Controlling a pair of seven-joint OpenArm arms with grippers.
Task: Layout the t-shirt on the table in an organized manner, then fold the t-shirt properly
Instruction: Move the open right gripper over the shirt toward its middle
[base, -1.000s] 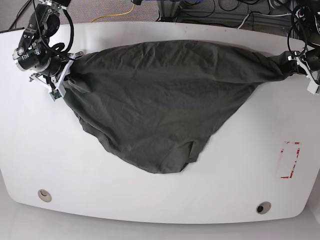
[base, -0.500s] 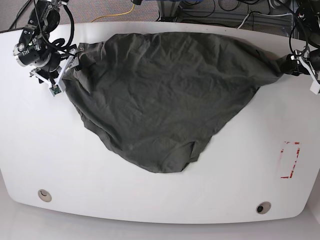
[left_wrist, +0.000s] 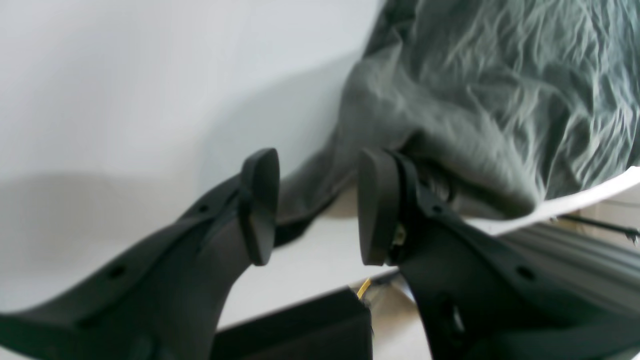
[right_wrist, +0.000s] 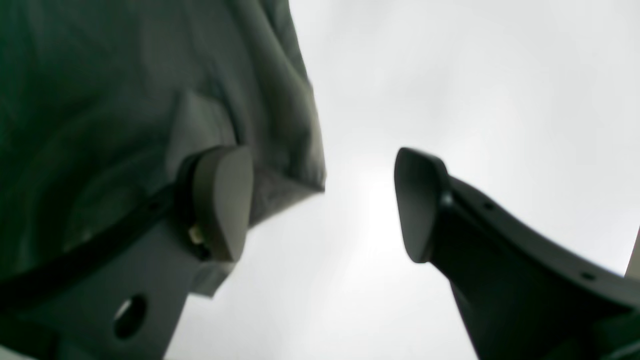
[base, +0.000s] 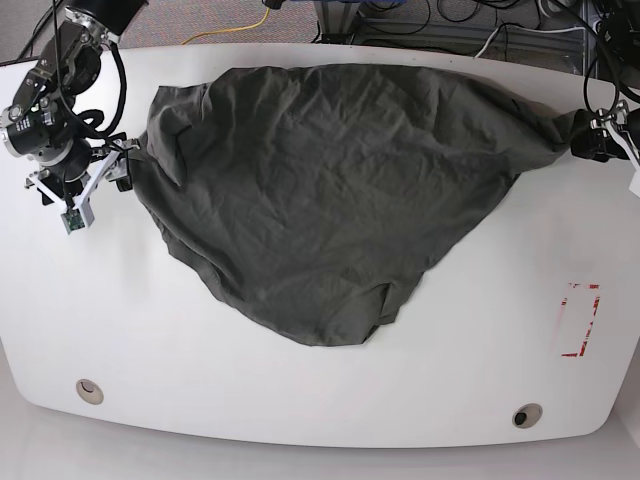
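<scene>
The dark grey-green t-shirt (base: 320, 190) lies spread on the white table (base: 300, 400) in a rough triangle, wrinkled, its point toward the front edge. My right gripper (base: 112, 172) hovers just off the shirt's left corner. In the right wrist view it (right_wrist: 320, 200) is open with mostly bare table in the gap, and the t-shirt's hem (right_wrist: 150, 100) reaches into it from the left finger. My left gripper (base: 598, 142) is at the shirt's right tip by the table edge. In the left wrist view it (left_wrist: 316, 205) is open, and a thin tail of the t-shirt (left_wrist: 475, 100) lies beyond the gap.
A red tape rectangle (base: 580, 320) marks the table's right side. Two round grommet holes (base: 89, 390) (base: 526, 414) sit near the front edge. Cables (base: 470, 25) run behind the far edge, and the shirt's back edge lies close to it.
Both grippers have opened and let go of the shirt's corners. The arm on the base view's left drew back leftward. The shirt's back edge settled flatter toward the far edge.
</scene>
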